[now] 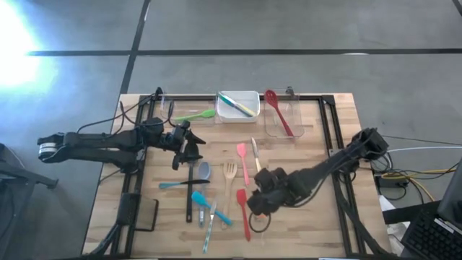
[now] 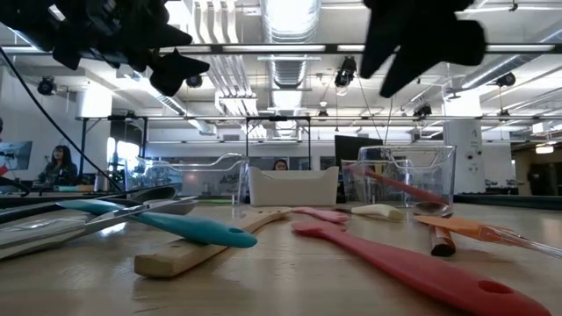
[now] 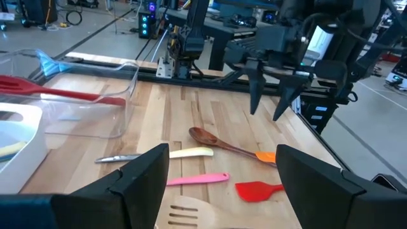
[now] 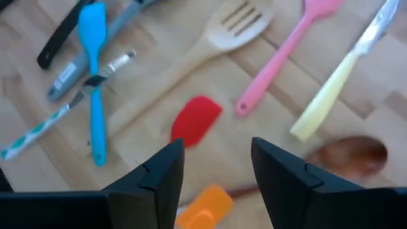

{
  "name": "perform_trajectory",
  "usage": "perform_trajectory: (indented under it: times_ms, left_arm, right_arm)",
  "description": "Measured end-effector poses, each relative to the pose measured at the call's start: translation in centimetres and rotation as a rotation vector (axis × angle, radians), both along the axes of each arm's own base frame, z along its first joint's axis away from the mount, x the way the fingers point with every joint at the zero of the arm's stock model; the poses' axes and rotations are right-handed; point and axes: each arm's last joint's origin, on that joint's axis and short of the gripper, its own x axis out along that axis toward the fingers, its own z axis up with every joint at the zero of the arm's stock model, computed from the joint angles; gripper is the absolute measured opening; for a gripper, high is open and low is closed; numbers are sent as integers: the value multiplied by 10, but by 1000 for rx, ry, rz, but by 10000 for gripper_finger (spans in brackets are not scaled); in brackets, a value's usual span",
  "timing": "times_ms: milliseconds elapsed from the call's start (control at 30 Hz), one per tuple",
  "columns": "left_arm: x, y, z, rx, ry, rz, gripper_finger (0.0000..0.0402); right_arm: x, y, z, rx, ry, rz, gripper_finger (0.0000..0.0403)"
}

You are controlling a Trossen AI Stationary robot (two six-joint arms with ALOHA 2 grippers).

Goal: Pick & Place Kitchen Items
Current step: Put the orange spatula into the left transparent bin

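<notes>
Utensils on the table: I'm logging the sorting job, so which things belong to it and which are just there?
Job:
red spatula
pink spatula
wooden fork
teal spatula
green utensil
red spoon

Just there:
white tub
clear tub
black frame

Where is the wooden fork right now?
In the high view the wooden fork lies mid-table, between the grey spoon and the pink spatula.
</notes>
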Motion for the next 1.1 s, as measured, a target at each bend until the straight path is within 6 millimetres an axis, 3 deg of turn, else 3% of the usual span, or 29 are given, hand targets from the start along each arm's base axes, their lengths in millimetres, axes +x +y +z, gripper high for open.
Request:
perform_trajectory:
  times_ms: [233, 500, 867, 1100]
  left_arm:
    - [0, 0, -2, -12, 25, 0, 290]
    - [-1, 0, -6, -24, 66, 1, 290]
    - [-1, 2, -8, 19, 85, 69, 290]
    - [-1, 3, -8, 48, 80, 90, 290]
  right_arm:
    - [0, -15, -4, 80, 64, -146, 188]
    - [-7, -14, -17, 210, 122, -252, 196]
    - [-16, 20, -18, 224, 88, -77, 199]
    - [-21, 48, -38, 206, 121, -23, 215]
